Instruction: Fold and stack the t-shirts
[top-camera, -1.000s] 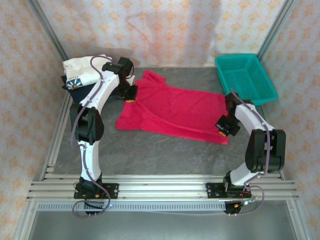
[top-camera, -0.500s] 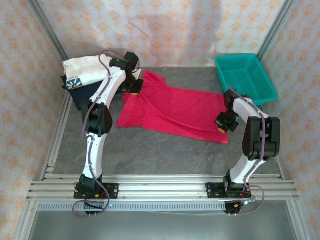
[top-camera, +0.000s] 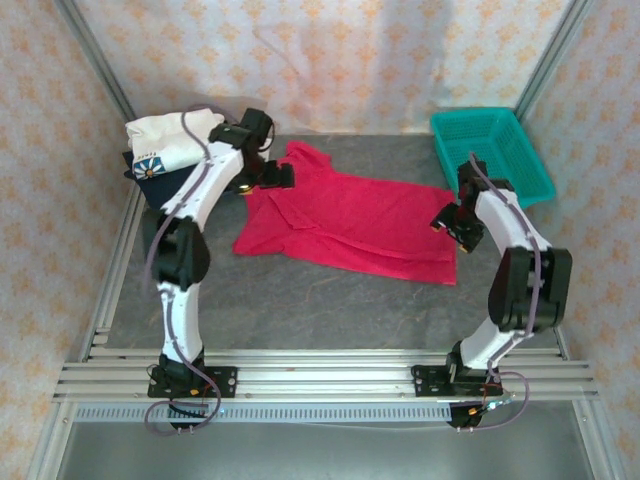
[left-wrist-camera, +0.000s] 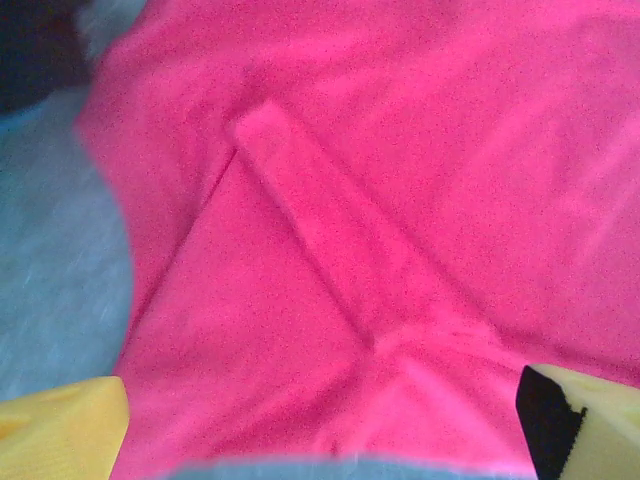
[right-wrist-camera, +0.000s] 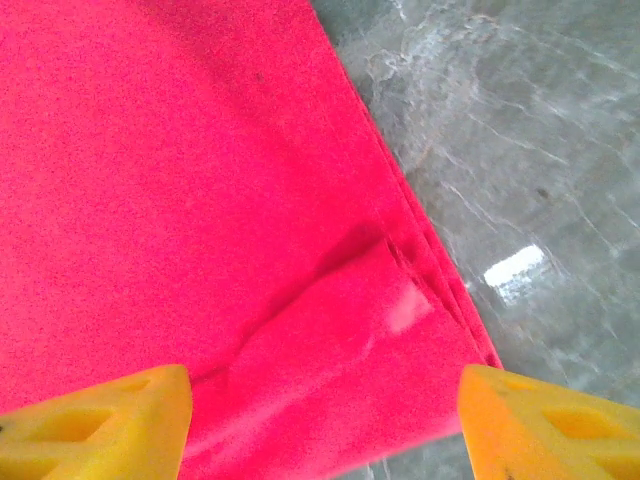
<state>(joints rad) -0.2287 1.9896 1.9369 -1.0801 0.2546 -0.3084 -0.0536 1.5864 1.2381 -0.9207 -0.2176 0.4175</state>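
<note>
The left claw is wide open and holds nothing. The right claw is open too, with nothing in it. Under both lies the red t-shirt, flat, with its long way running from one claw to the other. Its neck end is at the left claw. The white t-shirt and navy t-shirt sit out past the left claw. The teal basket sits behind the right claw. Nothing is in the way.

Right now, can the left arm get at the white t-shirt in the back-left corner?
Probably yes. The left gripper hangs open over the red t-shirt, holding nothing. The white t-shirt lies close by with nothing on top of it. Only the arm's own forearm crosses its near edge.
</note>
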